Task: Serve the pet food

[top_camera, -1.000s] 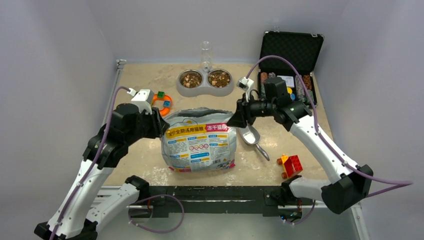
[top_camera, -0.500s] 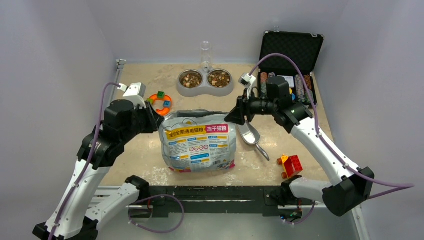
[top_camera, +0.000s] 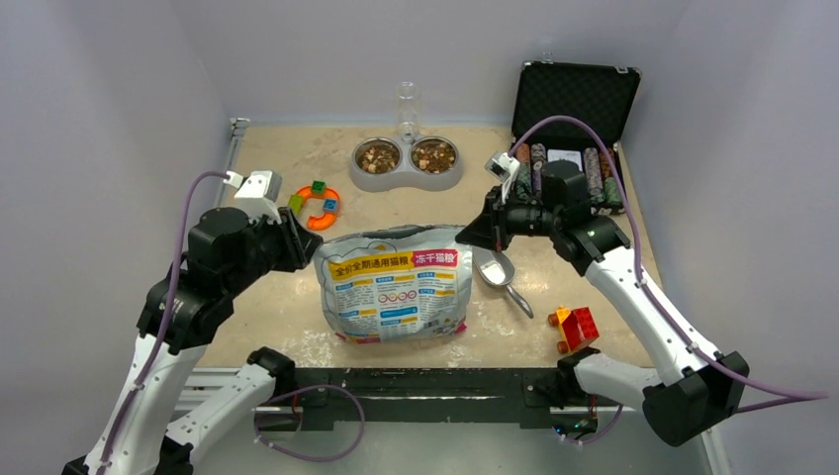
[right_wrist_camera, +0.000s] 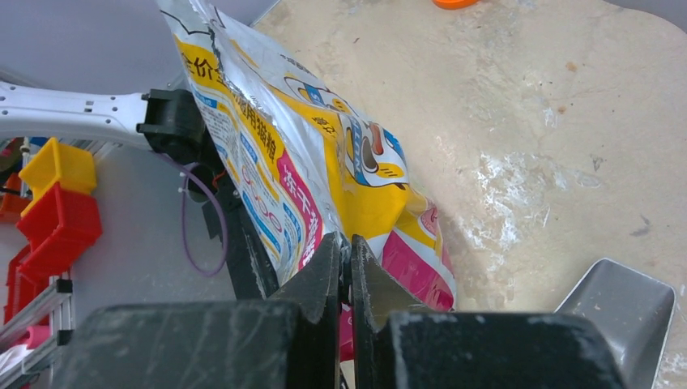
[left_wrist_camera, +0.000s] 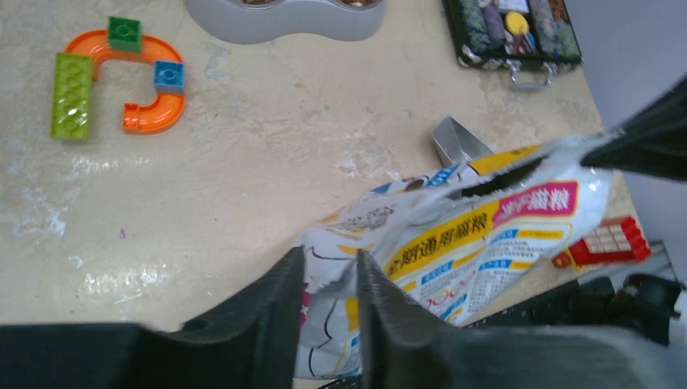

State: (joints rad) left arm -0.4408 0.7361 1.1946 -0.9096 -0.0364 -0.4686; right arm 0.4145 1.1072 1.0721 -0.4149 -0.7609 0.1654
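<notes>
L gripper & R gripper are each at a bag corner, L open, R clamped; mouth opens for scooping.

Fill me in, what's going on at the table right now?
Both arms are at the foil bag: the left gripper is open at its top left corner, the right gripper pinches its top right corner, with the slit mouth between them. The double bowl has pet food in both wells. The metal scoop lies beside the bag, untouched.
</notes>
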